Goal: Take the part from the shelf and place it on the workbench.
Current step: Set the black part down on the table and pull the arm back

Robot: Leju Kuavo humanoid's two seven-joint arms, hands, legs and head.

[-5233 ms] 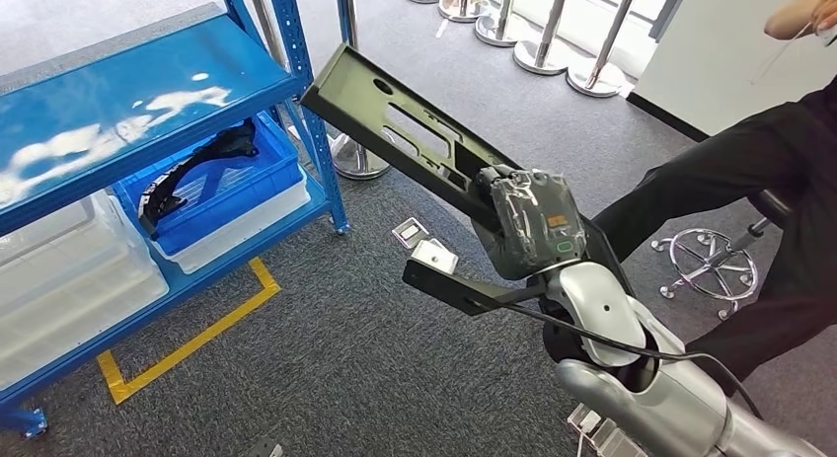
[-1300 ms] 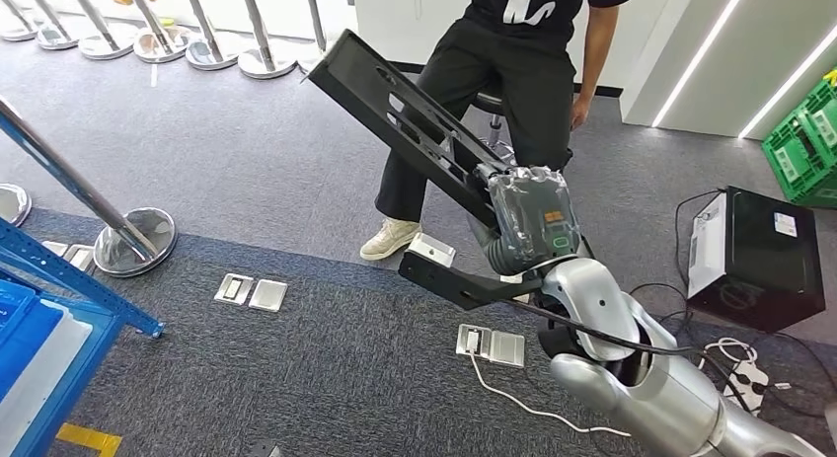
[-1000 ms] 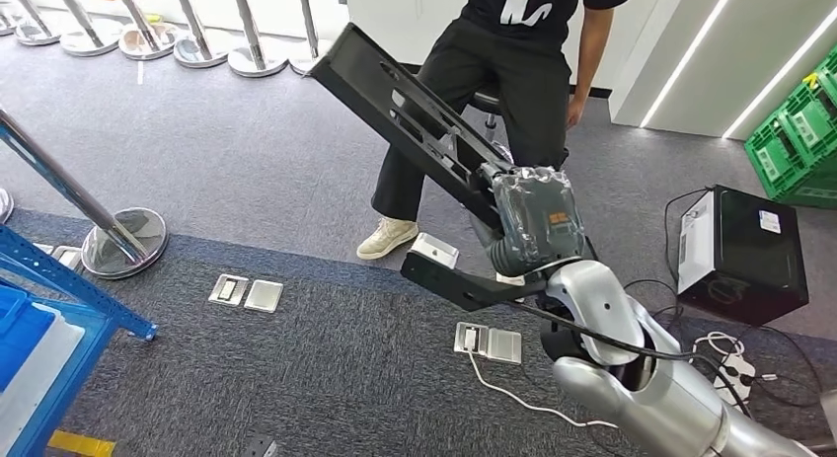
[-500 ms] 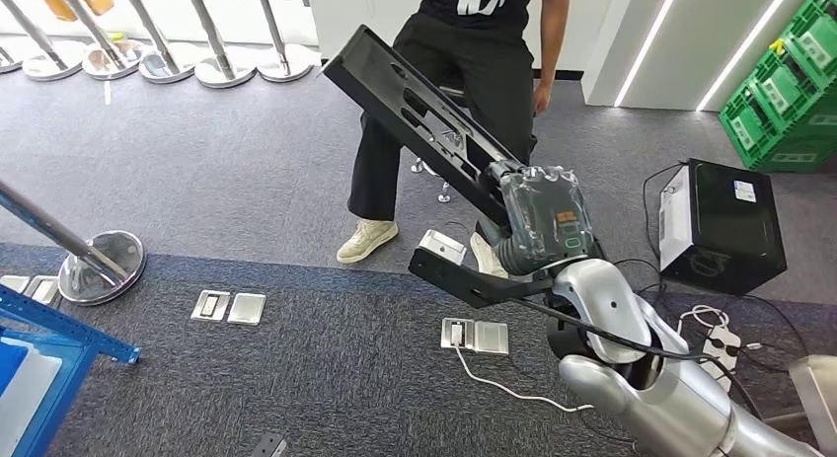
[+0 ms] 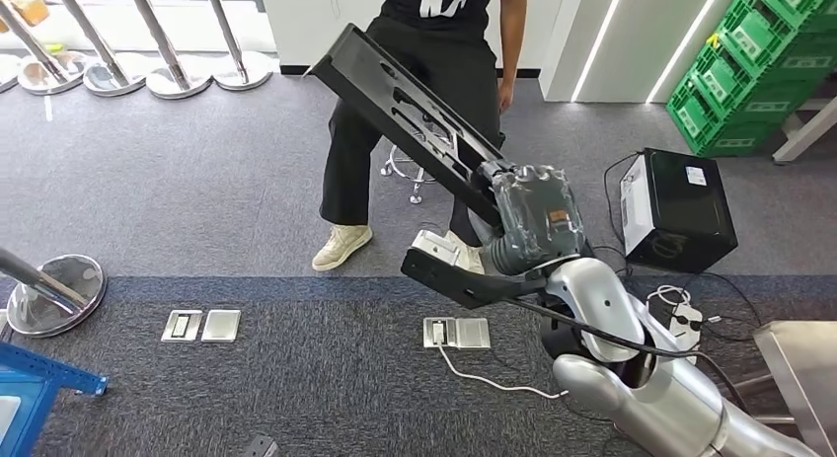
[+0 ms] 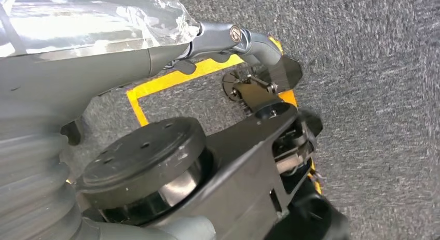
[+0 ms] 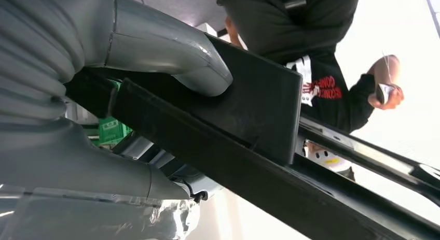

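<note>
The part (image 5: pixel 405 97) is a long black metal bracket with slots, slanting up and away to the left in the head view. My right hand (image 5: pixel 533 220), wrapped in clear film, grips it near its lower end, where a shorter black arm (image 5: pixel 454 277) sticks out. In the right wrist view the thumb (image 7: pixel 171 53) presses on the part's flat black face (image 7: pixel 249 121). My left hand (image 6: pixel 78 69) hangs over the carpet with its thumb (image 6: pixel 249 40) stretched out and nothing in it. The corner of a steel workbench (image 5: pixel 804 363) shows at the lower right.
A person (image 5: pixel 415 42) in black sits on a stool straight ahead, close behind the part. To the right are a black box (image 5: pixel 681 205), cables, a power strip (image 5: pixel 681 319) and green crates (image 5: pixel 760 62). A stanchion base (image 5: pixel 54 294) and the blue shelf's corner (image 5: pixel 30 378) lie left.
The whole view has swung right: the blue shelf has slid out to the left, and the green crates and steel bench corner have come in. The part stays in my right hand.
</note>
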